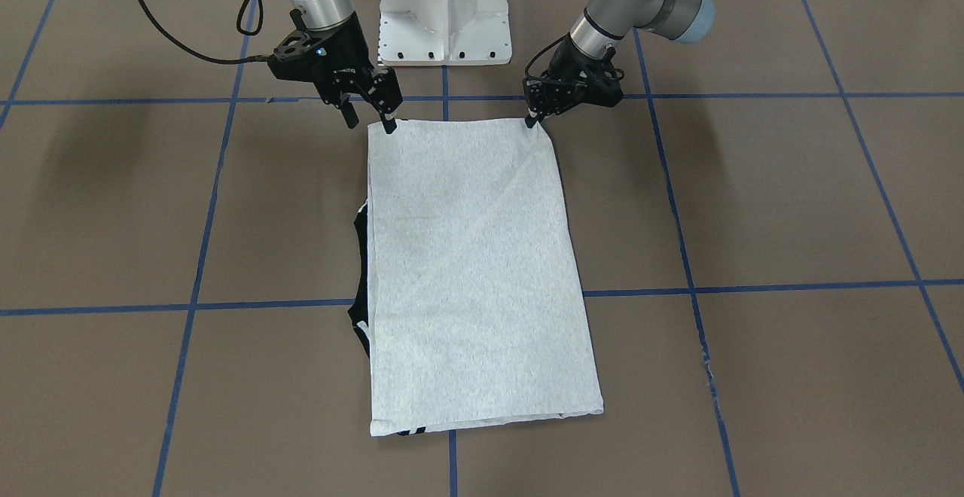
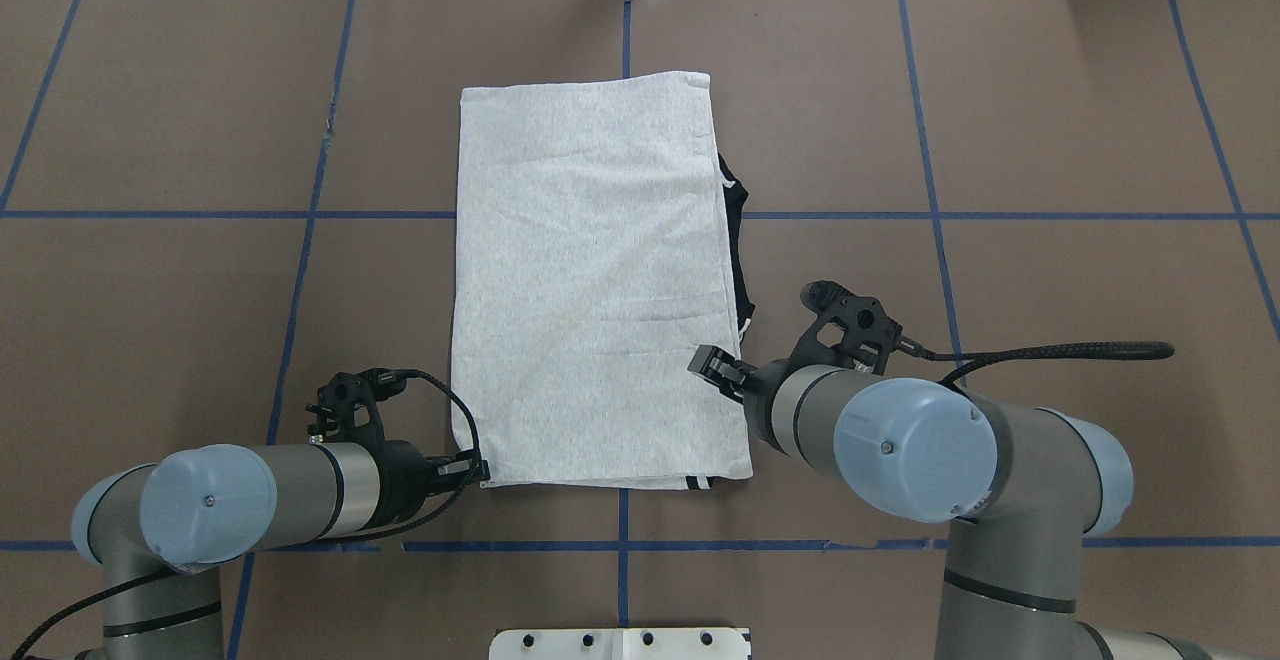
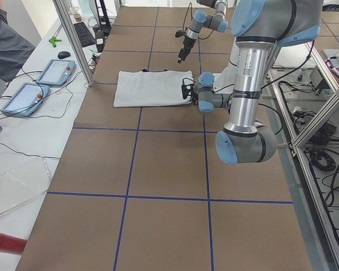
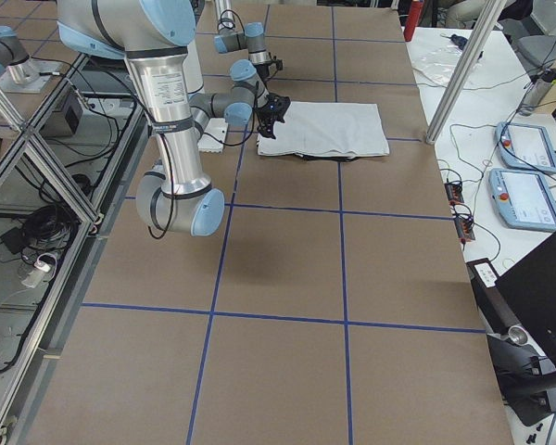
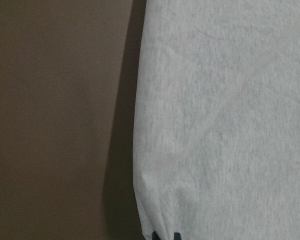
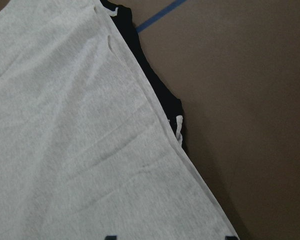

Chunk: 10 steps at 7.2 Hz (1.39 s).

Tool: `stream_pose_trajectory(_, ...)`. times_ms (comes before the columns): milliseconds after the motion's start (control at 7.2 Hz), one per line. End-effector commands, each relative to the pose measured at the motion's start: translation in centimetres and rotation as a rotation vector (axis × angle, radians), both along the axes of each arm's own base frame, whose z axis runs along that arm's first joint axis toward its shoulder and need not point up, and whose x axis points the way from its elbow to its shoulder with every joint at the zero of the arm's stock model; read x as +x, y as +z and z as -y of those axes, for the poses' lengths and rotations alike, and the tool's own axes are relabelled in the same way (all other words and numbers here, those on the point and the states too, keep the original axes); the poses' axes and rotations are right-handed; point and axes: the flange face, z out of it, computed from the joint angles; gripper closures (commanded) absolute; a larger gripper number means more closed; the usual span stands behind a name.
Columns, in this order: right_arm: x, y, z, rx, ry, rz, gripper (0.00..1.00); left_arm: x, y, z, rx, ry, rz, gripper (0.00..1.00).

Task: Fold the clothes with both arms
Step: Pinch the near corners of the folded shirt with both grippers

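The grey T-shirt (image 1: 474, 271) lies folded into a long rectangle on the brown table (image 1: 791, 203), plain side up. It also shows from overhead (image 2: 590, 280). The print is hidden. Black collar and stripe fabric (image 1: 361, 256) peeks out along the edge on my right arm's side. My left gripper (image 1: 534, 120) is low at the shirt's near corner (image 2: 482, 470), shut on the cloth edge. My right gripper (image 1: 369, 119) is open, jaws wide apart, just above the other near corner (image 2: 712, 365). The right wrist view shows shirt (image 6: 65, 125) below it.
The white pedestal base (image 1: 444, 15) stands between the arms at the table's near edge. Blue tape lines (image 1: 753, 286) grid the table. Beside the table are metal posts (image 3: 73, 39) and a side bench with tablets (image 3: 39, 79) and cables.
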Motion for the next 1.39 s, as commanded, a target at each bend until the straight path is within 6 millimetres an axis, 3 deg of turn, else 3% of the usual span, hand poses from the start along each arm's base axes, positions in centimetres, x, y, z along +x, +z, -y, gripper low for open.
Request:
stream_pose_trajectory(0, -3.2, 1.6, -1.7, -0.084, 0.037, -0.035, 0.23, -0.1, -0.8, 0.0, 0.004, 0.000, -0.015, 1.00)
stream_pose_trajectory(278, -6.6, 1.7, -2.9, -0.088, 0.046, -0.052, 0.23, -0.1, -0.8, 0.1, 0.004, -0.003, -0.015, 1.00)
stream_pose_trajectory(694, -8.9, 2.6, -4.9, -0.078, 0.067, -0.074, 0.23, -0.1, -0.9, 0.1, 0.005, -0.003, -0.017, 1.00)
stream_pose_trajectory(1250, -9.2, 2.5, -5.1, -0.070, 0.072, -0.076, 0.23, -0.2, -0.9, 0.2, 0.005, -0.005, -0.018, 1.00)
